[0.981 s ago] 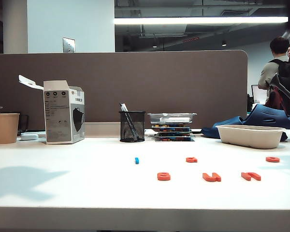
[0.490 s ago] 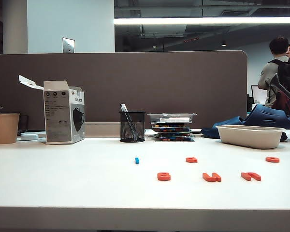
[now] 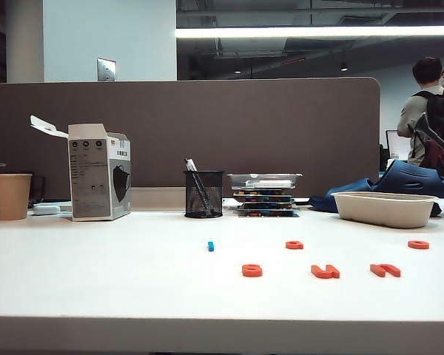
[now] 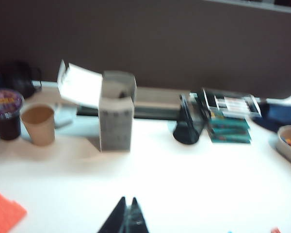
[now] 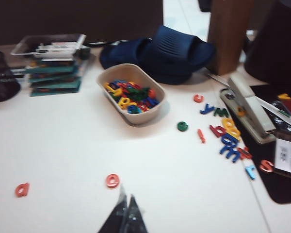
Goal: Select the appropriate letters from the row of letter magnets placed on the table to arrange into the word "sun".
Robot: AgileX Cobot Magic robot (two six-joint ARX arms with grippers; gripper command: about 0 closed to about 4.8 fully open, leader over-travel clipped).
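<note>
Five small orange-red letter magnets lie on the white table (image 3: 96, 281) in the exterior view. The three nearer ones form a line: a rounded one (image 3: 251, 271) and two angular ones (image 3: 325, 271) (image 3: 385, 270). Two more (image 3: 294, 245) (image 3: 418, 244) lie behind them. No arm shows in that view. In the right wrist view my right gripper (image 5: 126, 199) is shut and empty above the table, just short of one orange-red letter (image 5: 112, 181); another (image 5: 22, 190) lies off to its side. My left gripper (image 4: 127, 200) is shut and empty over bare table, facing the box.
A tiny blue piece (image 3: 210, 245) lies left of the letters. Along the back stand a paper cup (image 3: 11, 196), an open box (image 3: 98, 181), a mesh pen holder (image 3: 203, 194), stacked cases (image 3: 265, 194) and a tray of coloured letters (image 5: 131, 92). Loose letters (image 5: 225, 133) and a stapler (image 5: 247, 104) lie beside the tray.
The shadows that lay on the table at the left and far right a second ago are gone. The letters and the blue piece have not moved.
</note>
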